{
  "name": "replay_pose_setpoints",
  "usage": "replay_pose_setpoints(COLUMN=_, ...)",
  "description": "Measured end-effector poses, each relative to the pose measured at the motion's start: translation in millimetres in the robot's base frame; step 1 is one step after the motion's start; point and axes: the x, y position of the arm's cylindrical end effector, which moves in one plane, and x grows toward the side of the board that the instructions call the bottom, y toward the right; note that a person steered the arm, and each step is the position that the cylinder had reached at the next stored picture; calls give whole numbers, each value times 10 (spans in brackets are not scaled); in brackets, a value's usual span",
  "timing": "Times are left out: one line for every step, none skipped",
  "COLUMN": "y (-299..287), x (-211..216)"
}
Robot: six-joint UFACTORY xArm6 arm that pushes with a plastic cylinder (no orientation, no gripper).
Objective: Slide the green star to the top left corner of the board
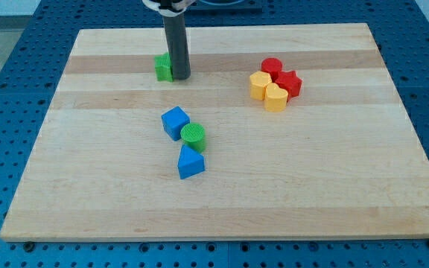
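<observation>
Green star (162,67) touches my upright tip (181,77)

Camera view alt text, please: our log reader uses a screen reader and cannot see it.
My tip touches the right side of the green star near the top left of the wooden board. Mid-board sit a blue cube, a green cylinder and a blue triangular block; at the view's upper right cluster two red blocks and two yellow blocks.
</observation>
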Motion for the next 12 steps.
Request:
replay_pose_setpoints(y=-231, x=-102)
replay_pose_setpoints(y=-456, x=-124)
replay_pose_setpoints(y=-670, x=-204)
replay_pose_setpoints(y=-834, x=-330)
replay_pose_setpoints(y=-918, x=-330)
replay_pose_setpoints(y=-1076, x=-312)
replay_pose_setpoints(y=-1230, x=-312)
replay_pose_setpoints(y=-1255, x=-303)
replay_pose_setpoints(y=-1346, x=-262)
replay_pose_setpoints(y=-1491, x=-259)
replay_pose_setpoints(y=-1545, x=-259)
replay_pose_setpoints(y=-1553, x=-303)
